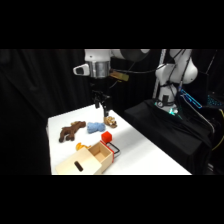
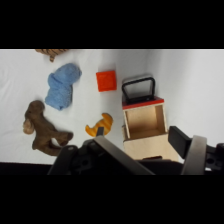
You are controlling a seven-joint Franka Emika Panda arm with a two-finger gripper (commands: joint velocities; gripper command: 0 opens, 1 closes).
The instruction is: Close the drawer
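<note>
Here, in the side view, the gripper hung high over the table, well apart from the open drawer near the front edge. In the wrist view the drawer lay pulled out below spread, empty fingers; approach pending, a descent to its front seemed next.

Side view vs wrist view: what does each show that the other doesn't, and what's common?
Side view only: the arm's base at upper right, the black curtain behind, the drawer's front with its dark slot handle, and the gripper hanging above the table's far end, apart from the toys.

Wrist view only: a straight-down look into the empty inside of the drawer, and the black frame beyond it.

Both: the drawer pulled open, red block, blue cloth toy, brown plush, orange toy, white table.
</note>
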